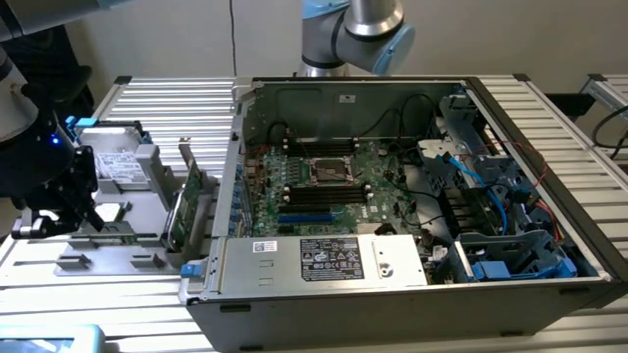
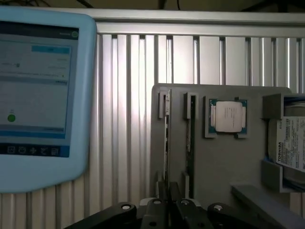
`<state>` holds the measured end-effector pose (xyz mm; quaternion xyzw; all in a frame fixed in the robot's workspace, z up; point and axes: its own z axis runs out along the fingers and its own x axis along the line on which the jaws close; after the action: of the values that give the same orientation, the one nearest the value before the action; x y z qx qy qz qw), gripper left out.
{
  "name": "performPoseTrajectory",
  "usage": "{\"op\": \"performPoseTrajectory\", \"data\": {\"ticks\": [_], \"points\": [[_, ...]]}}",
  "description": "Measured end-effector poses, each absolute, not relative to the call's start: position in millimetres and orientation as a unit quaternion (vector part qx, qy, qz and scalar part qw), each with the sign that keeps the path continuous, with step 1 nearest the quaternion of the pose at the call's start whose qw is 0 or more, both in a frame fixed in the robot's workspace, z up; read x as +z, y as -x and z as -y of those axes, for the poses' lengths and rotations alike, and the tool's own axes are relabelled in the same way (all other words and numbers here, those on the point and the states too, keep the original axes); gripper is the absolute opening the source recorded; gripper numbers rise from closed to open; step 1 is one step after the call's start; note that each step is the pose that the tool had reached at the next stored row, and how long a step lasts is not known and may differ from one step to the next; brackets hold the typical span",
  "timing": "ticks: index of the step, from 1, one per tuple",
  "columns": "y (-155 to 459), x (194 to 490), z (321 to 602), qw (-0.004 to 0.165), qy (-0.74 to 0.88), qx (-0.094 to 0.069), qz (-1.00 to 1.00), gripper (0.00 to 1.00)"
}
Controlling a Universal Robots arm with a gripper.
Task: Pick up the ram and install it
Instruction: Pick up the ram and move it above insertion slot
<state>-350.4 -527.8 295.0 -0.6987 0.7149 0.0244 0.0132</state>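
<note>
Since the ram (image 2: 167, 138) hangs on edge over a groove of the grey tray (image 2: 219, 167), the wrist view gives only its thin rim, and no chips can be made out. The gripper (image 2: 168, 188) is cut off at the frame edge; its two dark fingers are drawn together on the ram's near end, one on each side, pinching it while it hangs over the groove. A second stick (image 2: 190, 138) stands edge-on in the next groove, just beside the first and parallel to it. Beyond that lie a processor (image 2: 228, 117) in its own pocket and a hard drive (image 2: 291, 143), partly cut off, with a label too small to read in full. A blue-framed screen (image 2: 38, 95) rests on the slatted table (image 2: 128, 95) near the tray; its text is a blur.

From the exterior view the tray lies at the exterior view's left, with a tall green card (image 1: 184, 206) upright between it and the open case (image 1: 412, 294). Inside, black slots (image 1: 326, 195) lie on the motherboard (image 1: 378, 165), among cables. The arm's joint (image 1: 358, 29) is cropped above the case.
</note>
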Motion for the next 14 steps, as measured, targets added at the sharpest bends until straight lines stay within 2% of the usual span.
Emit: {"op": "performPoseTrajectory", "data": {"ticks": [14], "points": [[305.2, 355.8, 531.6, 0.014, 0.699, 0.025, -0.715, 0.14]]}}
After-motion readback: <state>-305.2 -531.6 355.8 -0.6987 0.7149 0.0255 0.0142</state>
